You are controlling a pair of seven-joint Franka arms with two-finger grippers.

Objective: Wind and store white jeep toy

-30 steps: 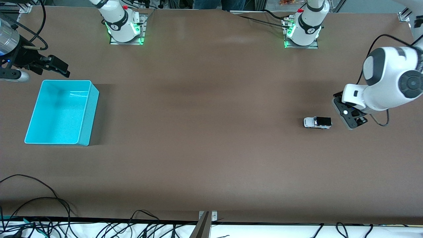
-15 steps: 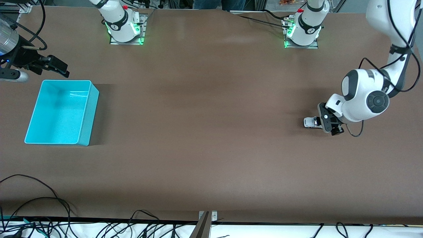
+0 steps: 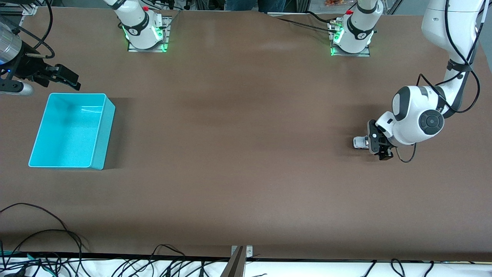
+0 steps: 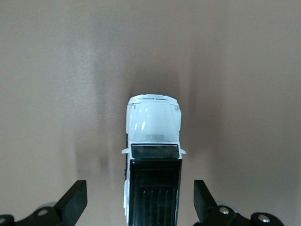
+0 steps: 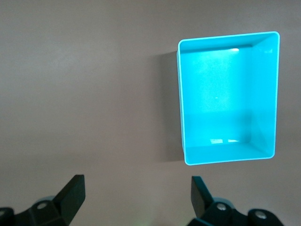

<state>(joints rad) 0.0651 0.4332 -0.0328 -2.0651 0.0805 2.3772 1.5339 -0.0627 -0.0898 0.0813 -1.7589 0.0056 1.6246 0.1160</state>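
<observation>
One second has brought the left gripper [image 3: 378, 148] from beside the white jeep toy [image 3: 360, 142] to down over its black-roofed end, at the left arm's end of the table [image 3: 246, 154]; the right gripper [image 3: 63, 77] waits, unmoved, spread wide by the turquoise bin [image 3: 103, 127]. In the left wrist view the fingers [image 4: 75, 202] stand apart, straddling the jeep untouched, so closing looks next. The right wrist view shows an empty bin.

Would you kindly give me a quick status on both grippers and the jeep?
Left gripper open, straddling white jeep toy on table. Right gripper open, waiting over table beside turquoise bin. Nothing in the way.
</observation>
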